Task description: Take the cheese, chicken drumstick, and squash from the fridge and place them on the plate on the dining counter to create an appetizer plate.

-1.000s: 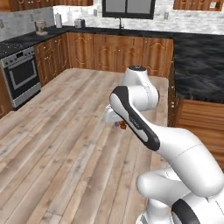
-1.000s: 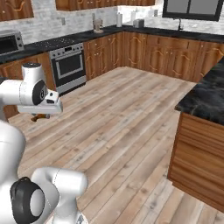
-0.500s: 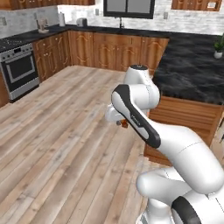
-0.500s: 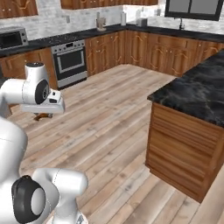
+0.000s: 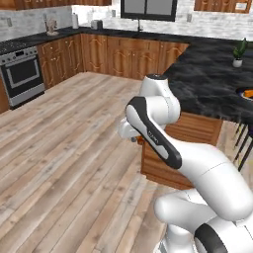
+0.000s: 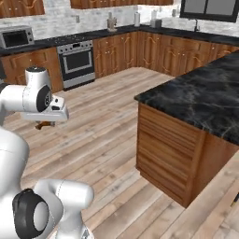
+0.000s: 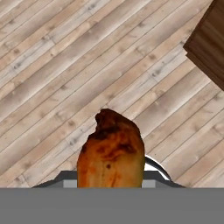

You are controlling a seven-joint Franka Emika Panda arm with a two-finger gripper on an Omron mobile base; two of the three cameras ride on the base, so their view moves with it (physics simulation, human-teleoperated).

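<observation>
My gripper (image 7: 111, 175) is shut on the chicken drumstick (image 7: 111, 148), a brown-orange roasted piece that sticks out between the fingers over the wooden floor. From the right base view the drumstick (image 6: 44, 124) hangs under the hand (image 6: 51, 113), left of the dining counter (image 6: 205, 93). From the left base view the gripper (image 5: 136, 139) is close to the counter's brown base, below the black marble top (image 5: 212, 84). A dark plate rim (image 5: 242, 91) with something orange on it shows at the right edge. The cheese, squash and fridge are out of view.
A steel oven (image 6: 78, 64) stands in the back cabinets, and a microwave (image 6: 17, 37) is on the worktop to its left. A small potted plant (image 5: 239, 53) stands on the dining counter. The counter's corner (image 7: 210, 43) juts in at the top right of the hand view.
The whole scene has shifted: the base has driven on and the dining counter is now much nearer on the right. The drumstick stays held in the gripper.
</observation>
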